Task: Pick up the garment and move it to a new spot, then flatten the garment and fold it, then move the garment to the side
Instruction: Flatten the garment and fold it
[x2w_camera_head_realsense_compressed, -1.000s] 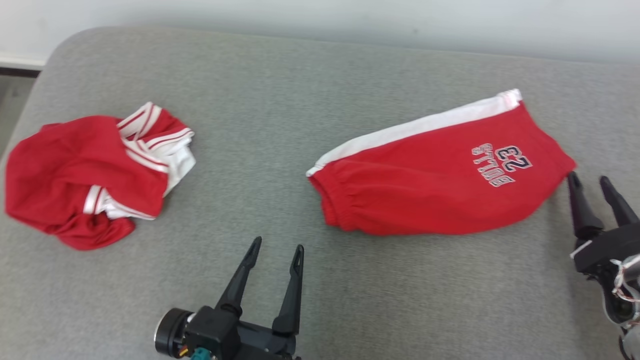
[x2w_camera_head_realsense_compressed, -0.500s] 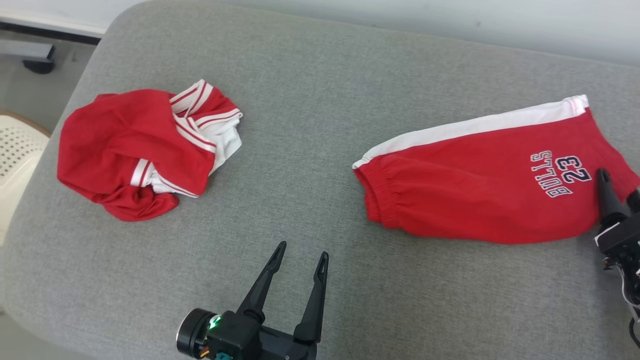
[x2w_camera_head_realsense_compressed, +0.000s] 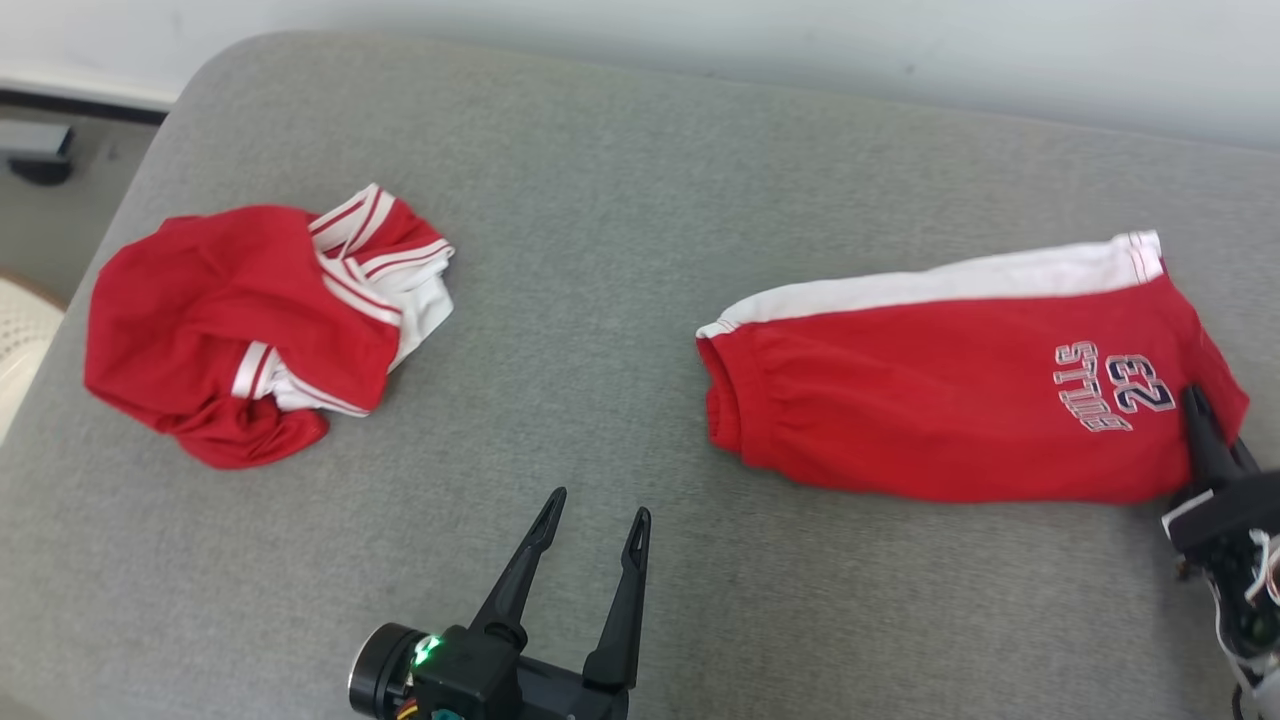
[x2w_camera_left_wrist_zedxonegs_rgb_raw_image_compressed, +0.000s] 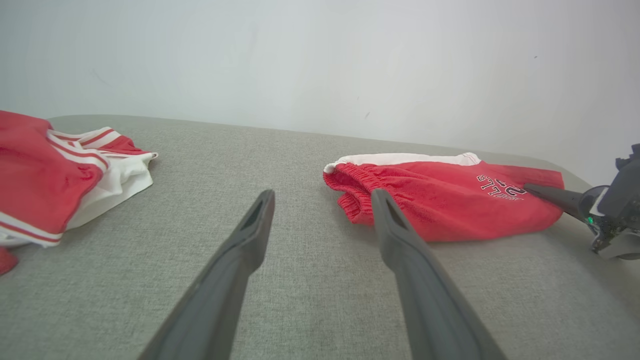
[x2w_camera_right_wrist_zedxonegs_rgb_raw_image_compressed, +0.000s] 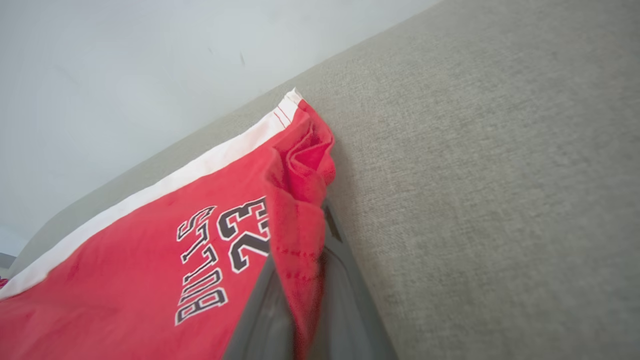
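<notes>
The garment, red shorts with a white side stripe and "BULLS 23" lettering, lies flat at the right of the grey cushion. My right gripper is shut on the hem at its right end. In the right wrist view a fold of the red shorts is pinched between the two fingers of that gripper. My left gripper hovers open near the front edge with nothing between its fingers. The left wrist view shows it pointing between the shorts and the other cloth, with the right gripper at the far right.
A crumpled red garment with white trim lies at the left. The grey cushion rounds off at its left edge, with floor and a white perforated object beyond. A pale wall runs along the back.
My right gripper went from open beside the shorts' right end to shut on the hem. The head camera has shifted. The left gripper stays open.
</notes>
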